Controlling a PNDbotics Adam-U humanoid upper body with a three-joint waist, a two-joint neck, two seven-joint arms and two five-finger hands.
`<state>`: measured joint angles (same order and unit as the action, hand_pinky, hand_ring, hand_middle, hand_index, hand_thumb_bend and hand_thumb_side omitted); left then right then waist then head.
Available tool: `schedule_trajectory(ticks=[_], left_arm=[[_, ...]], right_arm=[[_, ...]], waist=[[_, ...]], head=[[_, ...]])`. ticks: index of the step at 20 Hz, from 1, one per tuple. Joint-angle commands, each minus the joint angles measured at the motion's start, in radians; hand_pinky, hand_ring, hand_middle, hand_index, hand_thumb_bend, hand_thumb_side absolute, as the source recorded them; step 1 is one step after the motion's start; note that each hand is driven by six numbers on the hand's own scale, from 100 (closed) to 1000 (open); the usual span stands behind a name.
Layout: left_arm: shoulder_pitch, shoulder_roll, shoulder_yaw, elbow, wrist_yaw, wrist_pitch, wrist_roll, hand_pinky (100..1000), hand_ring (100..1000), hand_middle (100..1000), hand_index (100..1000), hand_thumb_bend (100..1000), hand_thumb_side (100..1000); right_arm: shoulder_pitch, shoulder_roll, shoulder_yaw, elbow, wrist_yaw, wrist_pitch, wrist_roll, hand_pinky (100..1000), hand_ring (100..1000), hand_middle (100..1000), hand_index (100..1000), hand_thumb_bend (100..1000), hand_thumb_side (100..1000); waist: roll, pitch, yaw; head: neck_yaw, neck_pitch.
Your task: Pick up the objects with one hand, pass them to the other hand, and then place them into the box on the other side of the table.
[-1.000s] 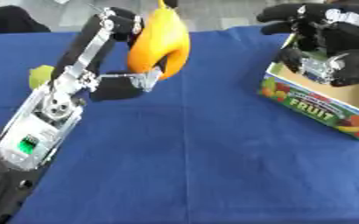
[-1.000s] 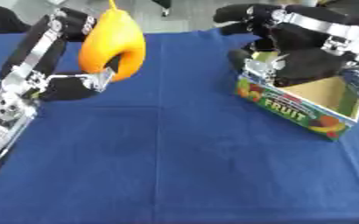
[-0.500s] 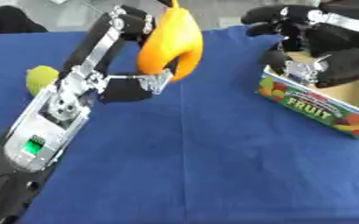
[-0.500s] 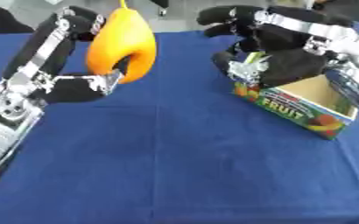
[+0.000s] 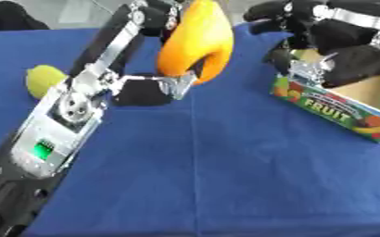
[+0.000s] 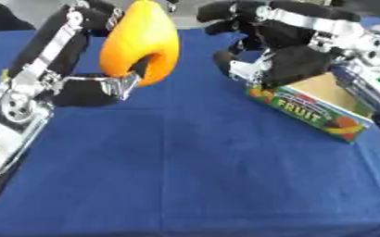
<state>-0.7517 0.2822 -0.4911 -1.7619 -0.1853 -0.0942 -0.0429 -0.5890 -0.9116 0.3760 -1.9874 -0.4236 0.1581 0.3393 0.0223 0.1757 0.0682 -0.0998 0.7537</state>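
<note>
holding the orange fruit (image 5: 195, 46) aloft, your left hand (image 5: 148, 89) has its fingers curled round the lower part of it, well above the bench (image 5: 225, 176) and just left of the middle. the fruit is large, smooth and tapered towards its upper end, and much of its body stands above the grip. your right hand (image 6: 287, 53) hangs near it on the right, over the near corner of the fruit box (image 6: 315, 107); its fingers look partly spread and it carries nothing, and a gap separates it from the fruit. a small yellow-green object (image 5: 43, 79) lies on the bench at the far left, beside your left forearm.

judged from this, the handover is about to begin, and that is where the risk sits. if you let the left fingers go before the right hand closes round the fruit, it will likely drop and roll on the cloth. because the skin is smooth and the shape tapers, a grip taken near the narrow end may slide. the right hand is also close to the box, so a hasty reach back may knock the cardboard wall and shift the box.

the bench carries a plain dark blue cloth, lying mostly flat. beyond its far edge only a pale floor and some dark shapes show.
</note>
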Motion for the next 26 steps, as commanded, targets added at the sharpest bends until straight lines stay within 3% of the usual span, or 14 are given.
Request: schedule_trajectory(ticks=[1, 5, 7, 10, 16, 26], left_arm=[[-0.026, -0.005, 0.001, -0.024, 0.007, -0.002, -0.007, 356, 351, 321, 343, 100, 100], [-0.030, -0.012, -0.007, -0.028, 0.014, -0.005, -0.019, 356, 351, 321, 343, 100, 100], [-0.029, -0.011, -0.008, -0.030, 0.016, -0.004, -0.022, 356, 351, 321, 343, 100, 100], [-0.028, -0.011, -0.009, -0.031, 0.018, -0.004, -0.025, 356, 350, 320, 343, 100, 100], [-0.026, -0.009, -0.013, -0.047, 0.028, -0.011, -0.033, 356, 350, 320, 343, 100, 100], [-0.022, 0.013, -0.026, -0.091, 0.059, -0.016, -0.049, 355, 349, 319, 341, 100, 100]], right_arm=[[0.004, -0.035, -0.019, -0.013, 0.010, -0.036, 0.011, 766, 1000, 1000, 1000, 168, 296], [0.009, -0.036, -0.022, -0.013, 0.036, -0.058, 0.034, 775, 1000, 1000, 1000, 223, 271], [0.013, -0.036, -0.021, -0.013, 0.043, -0.057, 0.049, 779, 1000, 1000, 1000, 244, 186], [0.015, -0.037, -0.025, -0.013, 0.041, -0.040, 0.059, 782, 1000, 1000, 1000, 263, 141], [0.017, -0.037, -0.032, -0.013, 0.039, -0.003, 0.044, 783, 1000, 990, 1000, 299, 147], [0.021, -0.045, -0.042, -0.013, 0.014, 0.029, -0.009, 779, 1000, 998, 1000, 271, 188]], waist=[[-0.007, -0.006, 0.002], [-0.007, -0.004, 0.005], [-0.007, -0.003, 0.007], [-0.007, -0.001, 0.009], [-0.007, 0.003, 0.013], [-0.005, 0.016, 0.022]], head=[[-0.008, -0.013], [-0.014, -0.018], [-0.016, -0.022], [-0.021, -0.029], [-0.030, -0.046], [-0.048, -0.064]])
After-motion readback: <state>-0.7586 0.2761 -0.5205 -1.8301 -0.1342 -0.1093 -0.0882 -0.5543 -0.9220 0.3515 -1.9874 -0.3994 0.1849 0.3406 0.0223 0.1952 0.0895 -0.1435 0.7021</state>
